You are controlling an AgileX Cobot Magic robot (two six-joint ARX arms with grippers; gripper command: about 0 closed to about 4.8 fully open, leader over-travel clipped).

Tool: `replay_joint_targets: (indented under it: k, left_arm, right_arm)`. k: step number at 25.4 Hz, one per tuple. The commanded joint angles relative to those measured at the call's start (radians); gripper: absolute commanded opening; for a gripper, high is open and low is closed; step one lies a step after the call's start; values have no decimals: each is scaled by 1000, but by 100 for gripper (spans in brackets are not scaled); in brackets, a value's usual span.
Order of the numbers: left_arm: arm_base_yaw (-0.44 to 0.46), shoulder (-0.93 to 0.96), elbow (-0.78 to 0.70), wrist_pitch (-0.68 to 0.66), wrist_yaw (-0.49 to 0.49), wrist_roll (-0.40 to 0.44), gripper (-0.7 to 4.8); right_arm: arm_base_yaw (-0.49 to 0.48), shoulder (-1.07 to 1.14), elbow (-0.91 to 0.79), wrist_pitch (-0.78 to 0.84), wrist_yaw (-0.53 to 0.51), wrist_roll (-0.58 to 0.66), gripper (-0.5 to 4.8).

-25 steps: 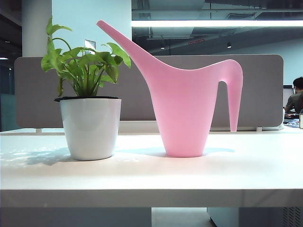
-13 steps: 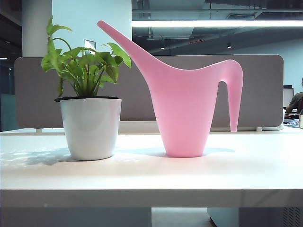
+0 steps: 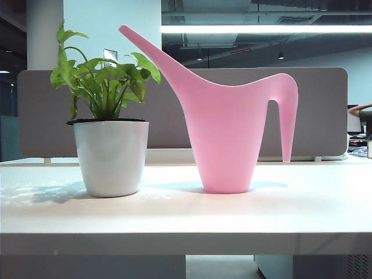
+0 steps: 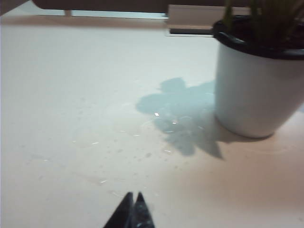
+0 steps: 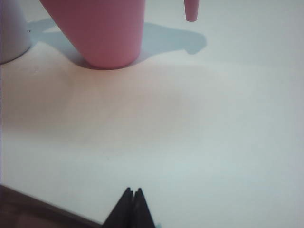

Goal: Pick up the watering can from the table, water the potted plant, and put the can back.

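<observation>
The pink watering can (image 3: pixel 226 136) stands upright on the white table (image 3: pixel 186 218), its spout slanting up over the potted plant (image 3: pixel 110 131) to its left. Neither gripper shows in the exterior view. In the left wrist view my left gripper (image 4: pixel 133 194) is shut and holds nothing; it hovers low over the table, well short of the white pot (image 4: pixel 256 85). In the right wrist view my right gripper (image 5: pixel 133 190) is shut and holds nothing near the table's front edge. The watering can's base (image 5: pixel 102 31) and handle tip (image 5: pixel 191 12) lie well beyond it.
A grey partition panel (image 3: pixel 325 110) runs behind the table. Small droplets and specks (image 4: pixel 156 123) lie on the table beside the pot's shadow. A person's arm (image 3: pixel 363 113) shows at the far right background.
The watering can and the potted plant have not moved. The person at the far right background has shifted mostly out of view.
</observation>
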Motion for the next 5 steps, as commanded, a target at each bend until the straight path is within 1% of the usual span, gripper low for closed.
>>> replay_joint_targets:
  k: [1,5]
  left_arm:
    - [-15,1,-5,8,4,4,3]
    - [-15,1,-5,8,4,4,3]
  right_arm:
    - [-1,-1,-1,11,0,1,-5]
    - [-1,-1,-1,11,1,1,-5]
